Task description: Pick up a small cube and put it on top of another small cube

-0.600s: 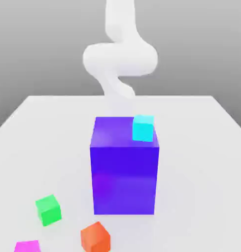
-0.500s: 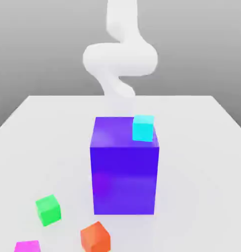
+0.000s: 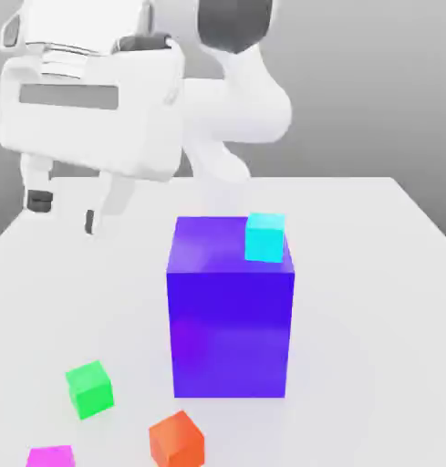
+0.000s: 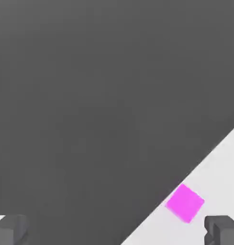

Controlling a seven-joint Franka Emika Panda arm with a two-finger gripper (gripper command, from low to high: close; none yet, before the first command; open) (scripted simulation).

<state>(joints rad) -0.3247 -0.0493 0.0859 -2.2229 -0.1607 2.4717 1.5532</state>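
Sitting askew beside the blue block point(image 3: 230, 334), orange cube point(image 3: 178, 441), green cube point(image 3: 90, 390).

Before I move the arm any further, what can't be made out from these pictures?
- Magenta cube: its lower part is cut off by the exterior view's bottom edge.
- Big blue-violet block: its back face is turned away in the exterior view, so anything directly behind its lower part is hidden.
- White two-finger gripper: in the hand view, the picture's edge crops both fingers.
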